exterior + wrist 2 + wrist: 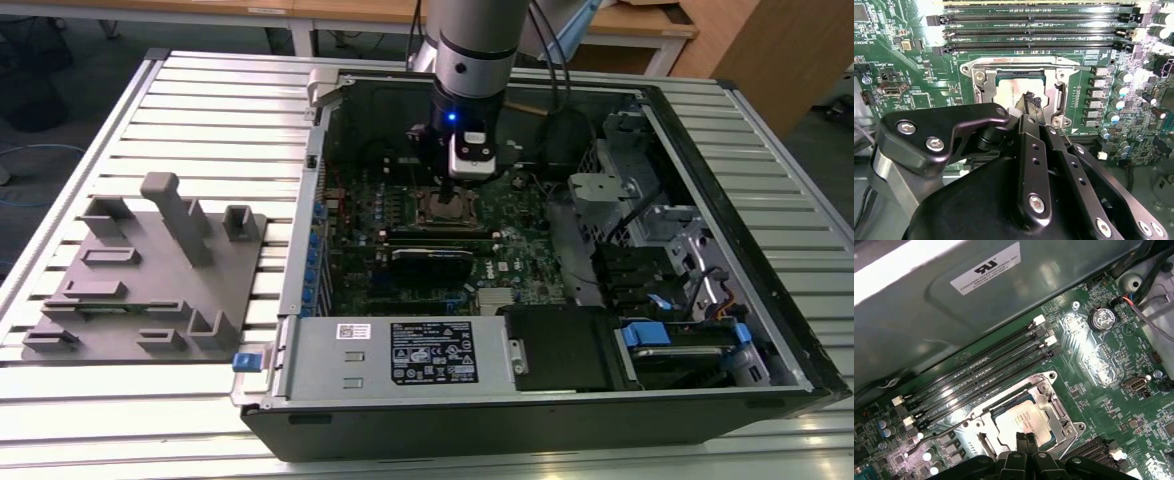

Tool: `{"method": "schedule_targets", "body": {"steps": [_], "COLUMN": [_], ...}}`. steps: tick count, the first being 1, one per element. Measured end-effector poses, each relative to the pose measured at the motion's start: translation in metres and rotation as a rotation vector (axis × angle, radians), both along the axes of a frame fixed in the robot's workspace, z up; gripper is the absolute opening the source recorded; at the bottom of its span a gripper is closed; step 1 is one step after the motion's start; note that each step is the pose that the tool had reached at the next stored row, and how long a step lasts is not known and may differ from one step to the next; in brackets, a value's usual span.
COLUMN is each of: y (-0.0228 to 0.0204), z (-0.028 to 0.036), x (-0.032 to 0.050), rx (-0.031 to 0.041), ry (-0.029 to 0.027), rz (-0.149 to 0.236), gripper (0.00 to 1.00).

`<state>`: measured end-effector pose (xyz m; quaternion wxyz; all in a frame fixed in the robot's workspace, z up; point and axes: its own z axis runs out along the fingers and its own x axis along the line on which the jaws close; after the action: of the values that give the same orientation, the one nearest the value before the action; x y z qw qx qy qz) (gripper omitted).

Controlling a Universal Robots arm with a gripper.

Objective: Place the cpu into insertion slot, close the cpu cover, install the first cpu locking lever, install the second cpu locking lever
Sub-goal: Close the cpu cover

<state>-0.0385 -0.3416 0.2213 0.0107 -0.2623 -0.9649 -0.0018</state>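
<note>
The cpu, a silver-grey square, lies flat in the insertion slot on the green motherboard. It hides the slot's contact field. The silver cpu cover lies down around the chip as a frame. A thin wire locking lever sticks out sideways from the socket. My gripper hangs straight over the socket. It is shut, with its tips together at the chip's edge, and nothing is held between them.
Long black memory slots run beside the socket. A black card sits just in front of it. The case's metal wall, drive bays and power supply hem in the board. A grey fixture lies at the exterior view's left.
</note>
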Motion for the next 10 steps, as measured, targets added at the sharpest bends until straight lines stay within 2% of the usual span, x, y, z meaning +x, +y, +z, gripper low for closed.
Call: {"method": "schedule_targets", "body": {"steps": [6,10], "y": [0.0000,0.0000], "z": [0.0000,-0.0003], "x": [0.0000,0.0000], "rx": [-0.0002,0.0000], "ry": [0.0000,0.0000], "rz": [0.044,0.092], "gripper": [0.11,0.11]}}
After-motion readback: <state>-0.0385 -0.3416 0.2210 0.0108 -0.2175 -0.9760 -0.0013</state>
